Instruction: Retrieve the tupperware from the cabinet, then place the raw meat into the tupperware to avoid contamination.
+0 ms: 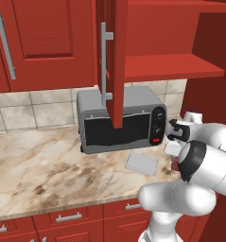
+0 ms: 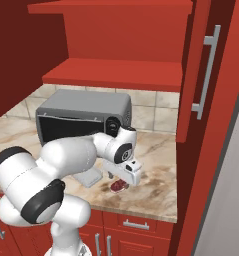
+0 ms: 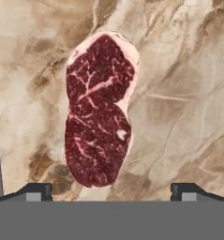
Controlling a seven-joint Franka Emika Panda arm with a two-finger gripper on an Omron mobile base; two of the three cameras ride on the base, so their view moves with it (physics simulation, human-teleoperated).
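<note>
Raw meat (image 3: 98, 110) lies under the wide-open, empty tool (image 3: 111, 191); tupperware (image 1: 142, 163) beside the toaster oven (image 1: 119, 120).

The arm folds forward and down, wrist bent, its gripper (image 3: 111, 190) pointing straight downward (jaws spread wide, nothing between them).

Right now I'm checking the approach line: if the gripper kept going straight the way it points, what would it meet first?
Most likely the raw meat: the open gripper points down at it on the marble counter, though its fingertips sit wider than the steak, so they may reach the counter beside it.
</note>
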